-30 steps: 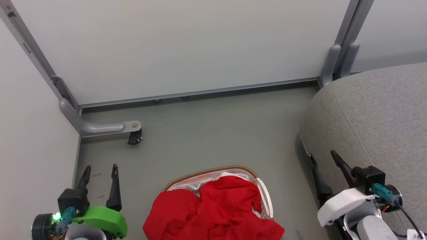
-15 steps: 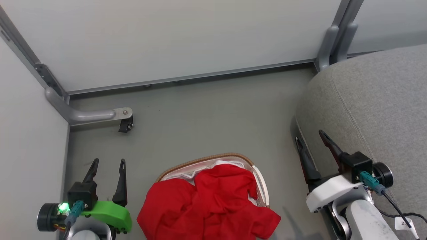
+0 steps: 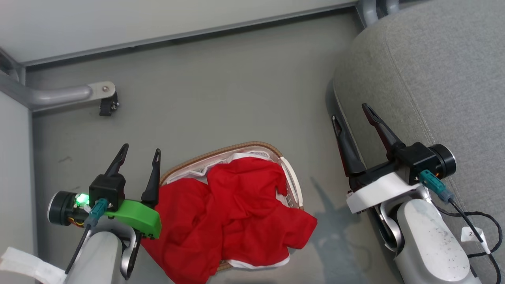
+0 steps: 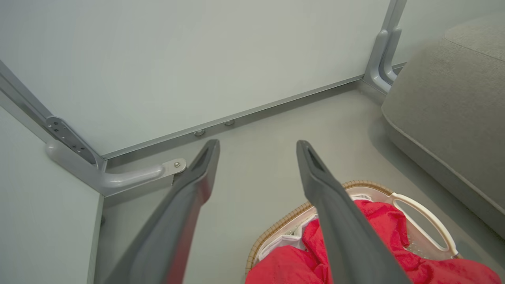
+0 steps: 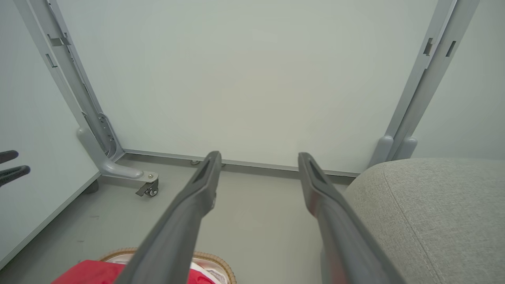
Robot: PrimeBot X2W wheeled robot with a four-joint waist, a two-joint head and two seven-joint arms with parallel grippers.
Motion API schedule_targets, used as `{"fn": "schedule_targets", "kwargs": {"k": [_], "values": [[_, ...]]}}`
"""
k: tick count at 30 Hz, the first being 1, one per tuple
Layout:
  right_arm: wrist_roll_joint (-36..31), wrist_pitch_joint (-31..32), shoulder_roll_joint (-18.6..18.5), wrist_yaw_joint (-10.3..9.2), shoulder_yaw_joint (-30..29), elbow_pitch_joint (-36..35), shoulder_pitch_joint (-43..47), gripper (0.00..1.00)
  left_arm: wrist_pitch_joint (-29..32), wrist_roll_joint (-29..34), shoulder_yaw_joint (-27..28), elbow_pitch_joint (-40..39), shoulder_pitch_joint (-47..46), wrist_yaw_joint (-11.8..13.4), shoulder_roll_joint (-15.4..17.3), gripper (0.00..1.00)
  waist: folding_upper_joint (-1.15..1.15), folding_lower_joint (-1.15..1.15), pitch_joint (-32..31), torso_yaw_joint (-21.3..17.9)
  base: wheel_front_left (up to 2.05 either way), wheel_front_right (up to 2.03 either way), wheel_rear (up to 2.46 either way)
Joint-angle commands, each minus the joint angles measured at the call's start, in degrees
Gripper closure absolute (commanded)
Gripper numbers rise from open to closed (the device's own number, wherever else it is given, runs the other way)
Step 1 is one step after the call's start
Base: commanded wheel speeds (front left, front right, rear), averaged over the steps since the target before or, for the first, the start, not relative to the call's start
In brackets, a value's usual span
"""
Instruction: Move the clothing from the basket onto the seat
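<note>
Red clothing (image 3: pixel 236 205) in basket (image 3: pixel 252 143) lies just right of L hand (image 3: pixel 142 148), nearer than R hand (image 3: pixel 350 111); both hands released, empty.

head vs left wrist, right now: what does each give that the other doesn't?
Head view adds: the right gripper, open, by the seat edge; both forearms; the clothing spilling over the near rim of the basket.
Left wrist view adds: the tall stretch of wall panel and the bolted bracket on the corner post.
Both share: the left gripper, open; basket with red clothing heaped in it; grey seat; floor; caster leg.
</note>
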Motion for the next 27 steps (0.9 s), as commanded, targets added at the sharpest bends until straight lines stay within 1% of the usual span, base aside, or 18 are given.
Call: {"fn": "schedule_targets", "kwargs": {"k": [1, 10, 14, 18, 22, 25, 27], "values": [[0.7, -0.3, -0.1, -0.04, 0.4, -0.8, -0.9, 0.00, -0.1, -0.7, -0.5, 0.2, -1.8, -0.1, 0.9, 0.00, 0.00, 0.00, 6.5, -4.3, 0.00, 0.00, 0.00], [3.7, -0.3, -0.1, -0.04, 2.6, -4.1, -3.8, 0.00, -0.1, -2.3, -5.3, 3.5, -7.2, -0.1, 4.2, 0.00, 0.00, 0.00, 15.2, -9.1, 0.00, 0.00, 0.00], [4.8, -0.3, 0.0, -0.04, 3.9, -5.4, -4.6, 0.00, -0.1, -3.1, -7.5, 6.7, -9.9, -0.1, 5.3, 0.00, 0.00, 0.00, 18.8, -10.6, 0.00, 0.00, 0.00], [6.0, -0.3, -0.1, -0.05, 4.4, -6.2, -5.4, 0.00, -0.1, -2.9, -10.8, 10.3, -13.1, -0.1, 5.9, 0.00, 0.00, 0.00, 21.6, -11.8, 0.00, 0.00, 0.00], [7.1, -0.3, -0.1, -0.05, 5.2, -6.6, -5.9, 0.00, -0.1, -1.6, -15.3, 15.9, -16.1, -0.1, 6.8, 0.00, 0.00, 0.00, 23.6, -12.8, 0.00, 0.00, 0.00], [7.8, -0.3, -0.1, -0.05, 5.7, -6.5, -5.8, 0.00, -0.1, -0.4, -18.5, 21.6, -18.4, -0.1, 6.1, 0.00, 0.00, 0.00, 24.4, -13.3, 0.00, 0.00, 0.00], [8.2, -0.3, -0.1, -0.05, 6.0, -6.2, -5.5, 0.00, 0.0, 0.3, -20.6, 26.9, -19.6, -0.1, 5.6, 0.00, 0.00, 0.00, 24.5, -13.4, 0.00, 0.00, 0.00]]}}
